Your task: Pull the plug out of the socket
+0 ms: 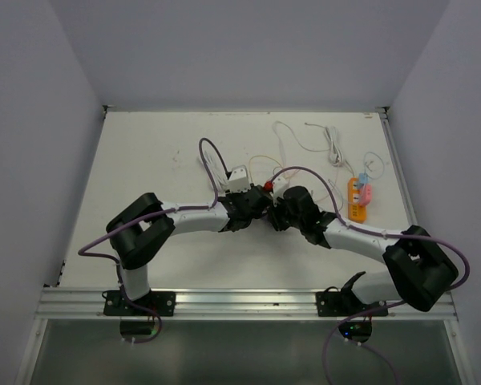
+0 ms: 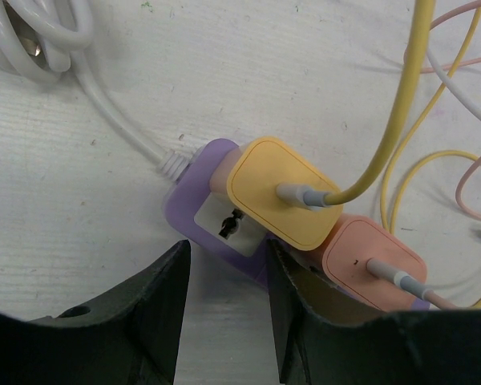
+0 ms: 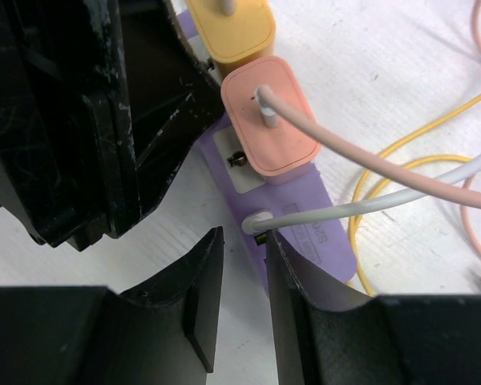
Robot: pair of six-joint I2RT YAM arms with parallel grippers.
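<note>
A purple socket strip [image 2: 194, 192] lies on the white table. A yellow plug [image 2: 284, 192] and a pink plug [image 2: 377, 261] sit in it, with one free socket [image 2: 228, 224] beside them. My left gripper [image 2: 224, 301] is open and empty at the strip's near edge; its right finger [image 2: 293, 313] lies against the strip below the yellow plug. In the right wrist view the pink plug [image 3: 268, 120], the yellow plug [image 3: 228, 28] and a white cable plug [image 3: 260, 220] show on the strip [image 3: 313, 241]. My right gripper [image 3: 242, 281] is open and empty, its right finger overlapping the strip's edge. Both grippers [image 1: 256, 204] [image 1: 282, 212] meet at mid-table.
An orange socket strip [image 1: 357, 200] with a pink plug lies to the right. A coiled white cable [image 2: 32, 32] lies at the left. Yellow [image 2: 401, 120], pink and white cables loop over the table behind. The left gripper's black body [image 3: 80, 120] stands close beside my right fingers.
</note>
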